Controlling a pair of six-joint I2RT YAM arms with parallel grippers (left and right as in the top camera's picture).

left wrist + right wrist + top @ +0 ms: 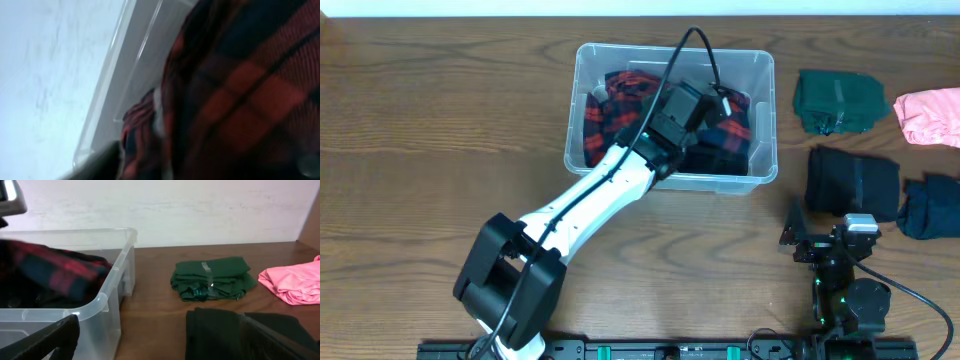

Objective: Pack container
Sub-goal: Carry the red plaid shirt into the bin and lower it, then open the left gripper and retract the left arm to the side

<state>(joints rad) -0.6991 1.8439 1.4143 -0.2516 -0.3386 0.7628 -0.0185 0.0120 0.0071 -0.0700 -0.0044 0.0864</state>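
Overhead view: container (760,62) is set mid-table toward the back w/ plaid cloth (610,110) bundled inside; left gripper (692,104) sits low over that cloth, jaws hidden, so open vs. shut can't be told, while right gripper (160,330) is spread wide w/ nothing held. Step is judged as release of the plaid: jaws should be fully parted, then wrist raised straight up so no fabric is dragged over the rim. No brand or text can be read; pale strip (206,269) on green cloth (220,282) is too small.
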